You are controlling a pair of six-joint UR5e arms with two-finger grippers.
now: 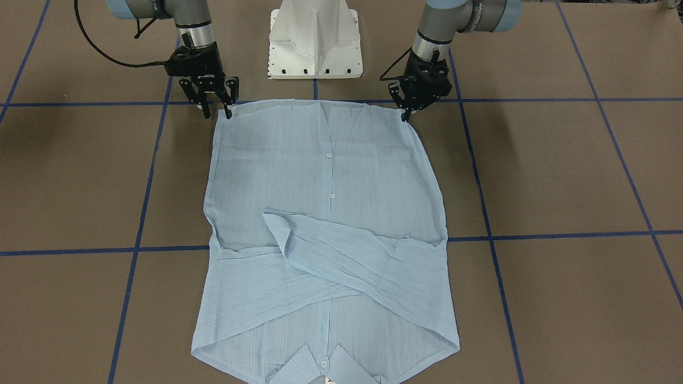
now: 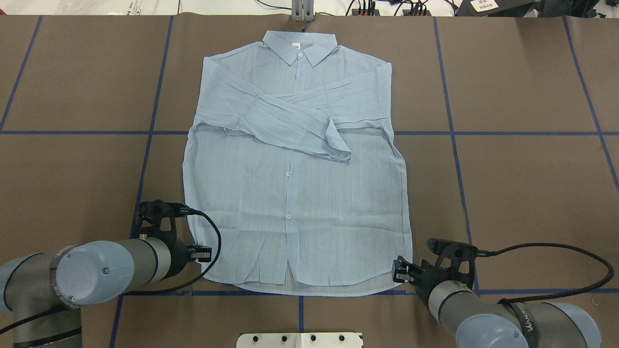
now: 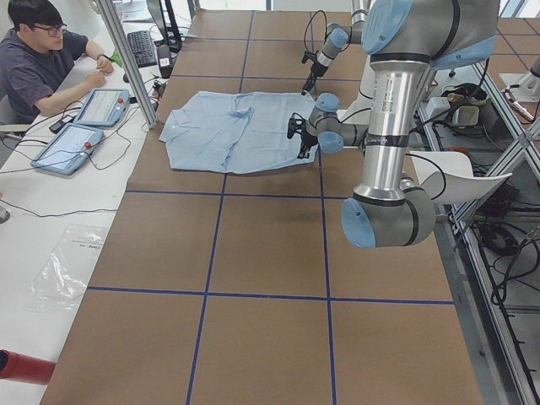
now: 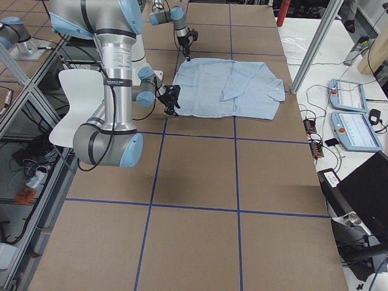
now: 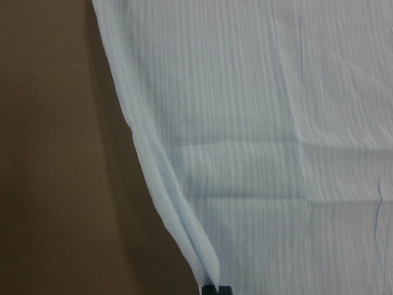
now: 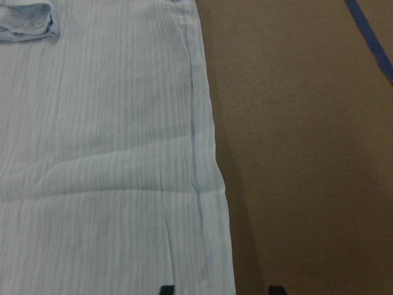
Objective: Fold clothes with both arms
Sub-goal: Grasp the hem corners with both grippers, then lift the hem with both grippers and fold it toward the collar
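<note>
The shirt point(image 2: 290, 193) is pale blue, finely striped, with white buttons point(image 2: 287, 173). The desk point(image 2: 522, 193) is brown, gridded with blue tape lines point(image 2: 532, 133). The left arm point(image 2: 145, 261) and right arm point(image 2: 454, 299) are silver-grey with light-blue joint caps point(image 2: 94, 273). The left end effector point(image 1: 406, 114), right end effector point(image 1: 217, 113) and cables point(image 2: 556, 249) are black. The pedestal point(image 1: 315, 37) is white.

— What kind of place is this?
— A robot lab, I think. Two arms point(image 3: 392, 126) stand at a bench point(image 3: 270, 245) marked with a blue tape point(image 3: 207, 295) grid.
— Anything more?
— A person point(image 3: 34, 72) sits at a side desk point(image 3: 51, 219) with two control tablets point(image 3: 69, 145) and a keyboard point(image 3: 139, 46).
</note>
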